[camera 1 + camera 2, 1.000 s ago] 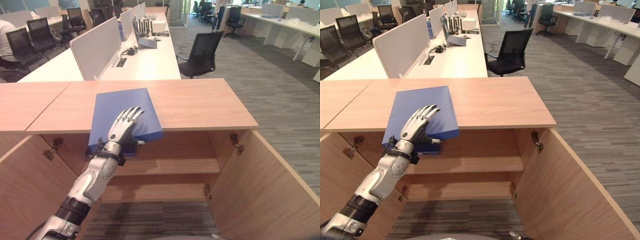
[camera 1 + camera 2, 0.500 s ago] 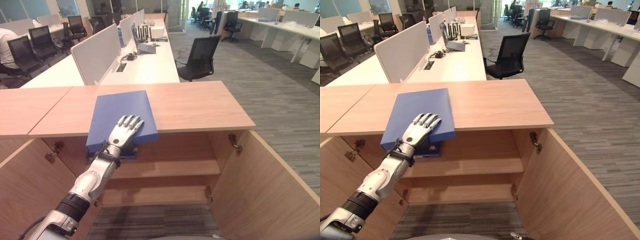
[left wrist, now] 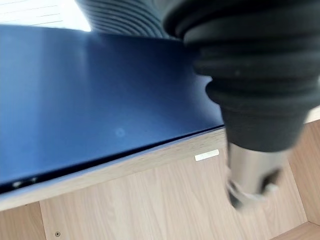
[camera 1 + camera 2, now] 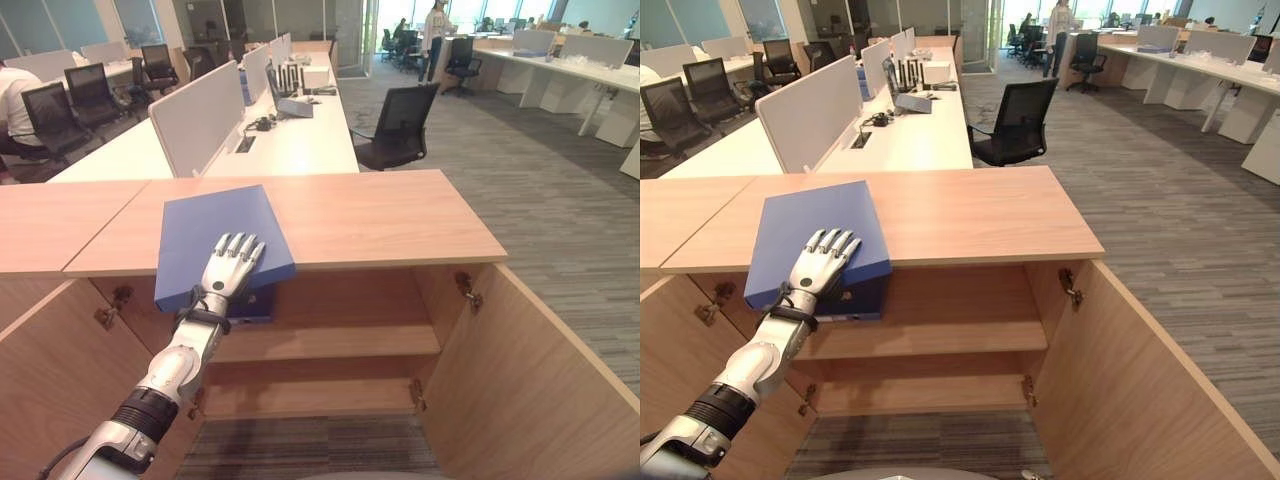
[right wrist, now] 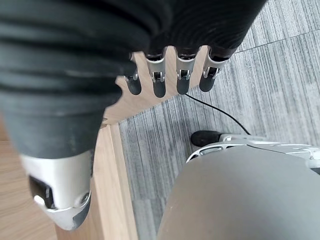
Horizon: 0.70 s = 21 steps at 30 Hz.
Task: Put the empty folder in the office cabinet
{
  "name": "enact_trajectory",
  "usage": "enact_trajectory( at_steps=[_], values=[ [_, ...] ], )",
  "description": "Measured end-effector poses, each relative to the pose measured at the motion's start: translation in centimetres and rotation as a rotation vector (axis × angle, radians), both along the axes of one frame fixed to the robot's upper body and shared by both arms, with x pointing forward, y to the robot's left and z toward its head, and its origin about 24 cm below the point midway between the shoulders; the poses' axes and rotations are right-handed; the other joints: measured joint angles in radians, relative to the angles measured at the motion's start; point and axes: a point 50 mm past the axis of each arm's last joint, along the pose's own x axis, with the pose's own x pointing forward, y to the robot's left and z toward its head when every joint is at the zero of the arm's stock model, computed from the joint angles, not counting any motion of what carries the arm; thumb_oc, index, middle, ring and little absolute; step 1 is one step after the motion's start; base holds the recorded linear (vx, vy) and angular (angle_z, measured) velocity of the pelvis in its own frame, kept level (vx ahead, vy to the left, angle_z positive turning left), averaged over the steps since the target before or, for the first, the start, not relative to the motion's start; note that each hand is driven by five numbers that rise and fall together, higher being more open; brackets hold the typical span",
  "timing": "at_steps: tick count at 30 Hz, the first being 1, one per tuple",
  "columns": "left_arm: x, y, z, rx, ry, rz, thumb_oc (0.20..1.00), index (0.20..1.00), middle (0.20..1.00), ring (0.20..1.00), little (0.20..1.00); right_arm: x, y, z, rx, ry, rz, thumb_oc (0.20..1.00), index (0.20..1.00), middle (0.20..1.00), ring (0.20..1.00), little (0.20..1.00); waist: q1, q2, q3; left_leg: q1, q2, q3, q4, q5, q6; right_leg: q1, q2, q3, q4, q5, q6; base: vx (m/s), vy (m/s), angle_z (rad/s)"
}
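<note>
Folder [image 4: 215, 235] slid leftward, left hand [image 4: 230, 265] atop

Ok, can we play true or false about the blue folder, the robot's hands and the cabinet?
1. The blue folder lies on the cabinet top. True, and its near edge sticks out past the front.
2. The left hand rests flat on the folder. True.
3. The cabinet doors are closed. False: they stand open, showing the shelf.
4. The folder is already on that shelf. False: it is on top.
5. The right hand holds a book. False: it holds nothing, fingers relaxed.
</note>
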Motion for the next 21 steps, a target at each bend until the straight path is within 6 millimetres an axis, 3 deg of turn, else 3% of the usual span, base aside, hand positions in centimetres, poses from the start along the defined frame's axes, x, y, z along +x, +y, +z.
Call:
enact_trajectory(
  at_steps=[21],
  values=[
    [-1.6,-0.1,1.0,-0.157,-0.113,-0.039,0.2,0.2,0.2,0.2,0.2,-1.2,-0.3,-0.1,-0.029,0.026,-0.015,1.0,1.0,1.0,1.0,1.0,0.004,0.0,0.01,-0.002,0.0,-0.001,0.0,-0.003,0.0,-0.002,0.0,0.0,0.0,-0.001,0.0,0.0,0.0,0.0]
  ],
)
